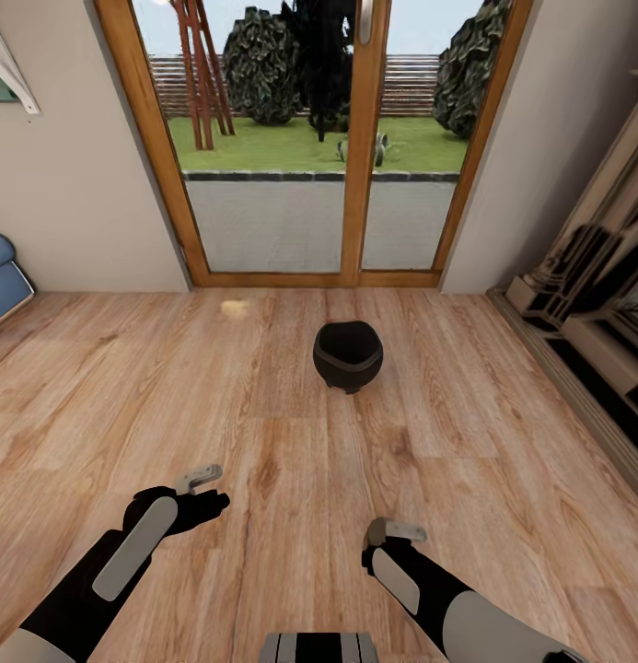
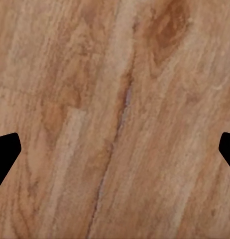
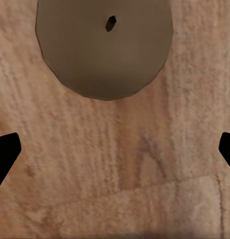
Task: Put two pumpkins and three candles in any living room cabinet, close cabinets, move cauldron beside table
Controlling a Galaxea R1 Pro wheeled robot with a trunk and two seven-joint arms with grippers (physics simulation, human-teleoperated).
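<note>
A wooden plank floor (image 1: 263,414) is stretching across the room, running from the near edge up to the far wall. In that far wall a glazed door (image 1: 309,138) with a light wooden frame is looking out on paving, a lawn and dark shrubs. Along the right side a pale shelving unit (image 1: 595,304) with dark recesses is standing on the floor, and at the far left a blue cushioned seat (image 1: 4,276) is showing its edge.

The cauldron (image 1: 348,354), round, black and wide-mouthed, is sitting upright on the bare planks near the middle of the room, in front of the door and well apart from both arms.

The left arm is reaching forward at the near left, its left gripper (image 1: 203,488) hanging over the floor with nothing in it; in the left wrist view its dark fingertips (image 2: 5,154) are sitting at opposite edges, spread wide over bare planks. The right gripper (image 1: 392,539) is hanging at the near right, also holding nothing, its fingertips (image 3: 5,154) spread just as wide. Beneath it, a round greyish disc (image 3: 105,47) with a small dark mark is lying on the planks; what it is cannot be told.
</note>
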